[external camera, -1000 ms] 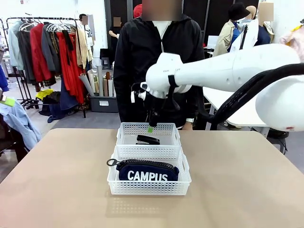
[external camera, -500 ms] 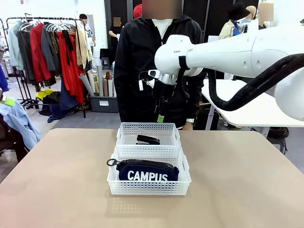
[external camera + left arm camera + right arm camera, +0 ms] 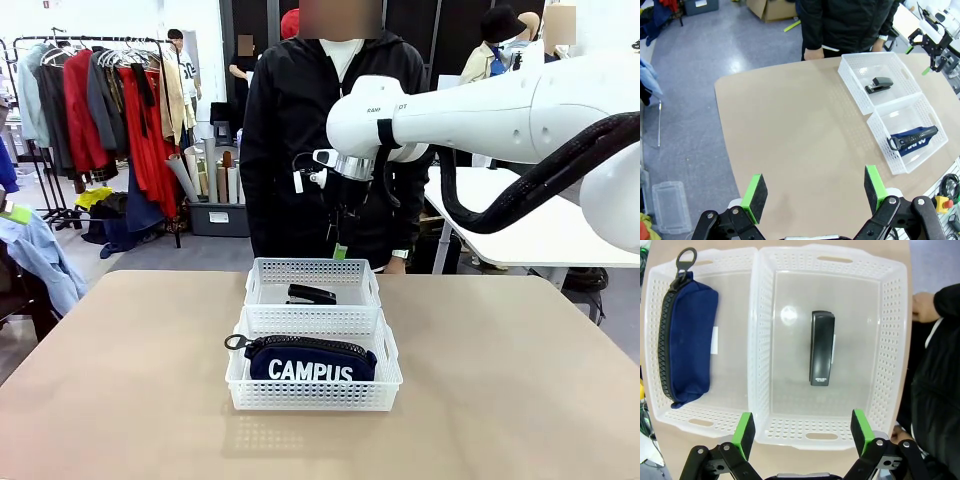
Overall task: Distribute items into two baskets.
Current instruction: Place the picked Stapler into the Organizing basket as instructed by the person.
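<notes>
Two white mesh baskets stand end to end at the table's middle. The near basket [image 3: 314, 392] holds the navy "CAMPUS" pouch [image 3: 310, 360]. The far basket [image 3: 312, 272] holds the small black stapler [image 3: 311, 294]. My right gripper [image 3: 340, 245] hangs open and empty well above the far basket. From its wrist I look straight down on the stapler [image 3: 822, 355] and the pouch [image 3: 686, 340], with my right gripper [image 3: 802, 432] wide open. High over the table's left side, my left gripper [image 3: 814, 187] is open and empty; both baskets, the stapler [image 3: 878, 85] and pouch [image 3: 914, 138] show at the right.
A person in a black jacket [image 3: 330, 120] stands at the far edge just behind the baskets, hands [image 3: 922, 306] near the far basket. Clothes racks [image 3: 110, 120] and other tables stand beyond. Bare tabletop [image 3: 120, 380] stretches to both sides of the baskets.
My right gripper has risen from just over the stapler in the far basket and swung slightly right; over the last half second it barely moved. The pouch, stapler and baskets have stayed put.
</notes>
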`<state>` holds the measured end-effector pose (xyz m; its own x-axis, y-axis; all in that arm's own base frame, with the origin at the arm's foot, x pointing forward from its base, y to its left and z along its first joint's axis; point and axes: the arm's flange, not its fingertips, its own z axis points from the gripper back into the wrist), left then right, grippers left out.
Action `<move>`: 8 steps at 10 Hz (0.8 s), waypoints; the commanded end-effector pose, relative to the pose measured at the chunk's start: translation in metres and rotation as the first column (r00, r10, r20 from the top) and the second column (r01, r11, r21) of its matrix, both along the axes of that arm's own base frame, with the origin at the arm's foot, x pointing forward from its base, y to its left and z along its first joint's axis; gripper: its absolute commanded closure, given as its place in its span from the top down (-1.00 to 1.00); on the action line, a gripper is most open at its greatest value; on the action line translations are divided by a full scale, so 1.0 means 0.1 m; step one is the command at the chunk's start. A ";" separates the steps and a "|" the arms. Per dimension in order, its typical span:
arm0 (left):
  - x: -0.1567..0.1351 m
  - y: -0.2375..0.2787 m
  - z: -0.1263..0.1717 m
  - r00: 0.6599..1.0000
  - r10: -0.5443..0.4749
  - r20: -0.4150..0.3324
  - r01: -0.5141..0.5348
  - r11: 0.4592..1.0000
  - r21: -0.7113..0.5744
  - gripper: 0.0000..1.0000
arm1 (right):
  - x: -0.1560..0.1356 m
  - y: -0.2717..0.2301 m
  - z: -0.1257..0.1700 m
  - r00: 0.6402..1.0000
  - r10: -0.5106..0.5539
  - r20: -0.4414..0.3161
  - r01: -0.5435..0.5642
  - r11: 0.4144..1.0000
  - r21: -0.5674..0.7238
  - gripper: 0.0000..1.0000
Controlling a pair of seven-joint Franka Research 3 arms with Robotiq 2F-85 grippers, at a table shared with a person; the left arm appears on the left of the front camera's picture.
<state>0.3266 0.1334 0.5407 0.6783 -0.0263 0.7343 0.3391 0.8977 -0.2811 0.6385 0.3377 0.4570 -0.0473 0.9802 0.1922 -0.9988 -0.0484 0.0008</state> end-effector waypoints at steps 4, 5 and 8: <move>0.00 -0.02 0.01 1.000 0.000 0.000 0.000 1.000 -0.011 1.00 | 0.02 0.03 0.04 1.000 -0.010 0.011 0.010 1.000 0.006 1.00; 0.00 -0.02 0.01 1.000 0.000 0.000 0.000 1.000 -0.011 1.00 | 0.02 0.03 0.04 1.000 -0.010 0.011 0.010 1.000 0.006 1.00; 0.00 -0.02 0.01 1.000 0.000 0.000 0.000 1.000 -0.011 1.00 | -0.04 -0.29 0.26 0.995 -0.095 0.022 0.094 0.995 0.030 1.00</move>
<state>0.3266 0.1334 0.5408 0.6783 -0.0263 0.7343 0.3391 0.8978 -0.2811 0.6415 0.3305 0.4631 -0.0259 0.9803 0.1960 -0.9997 -0.0249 -0.0075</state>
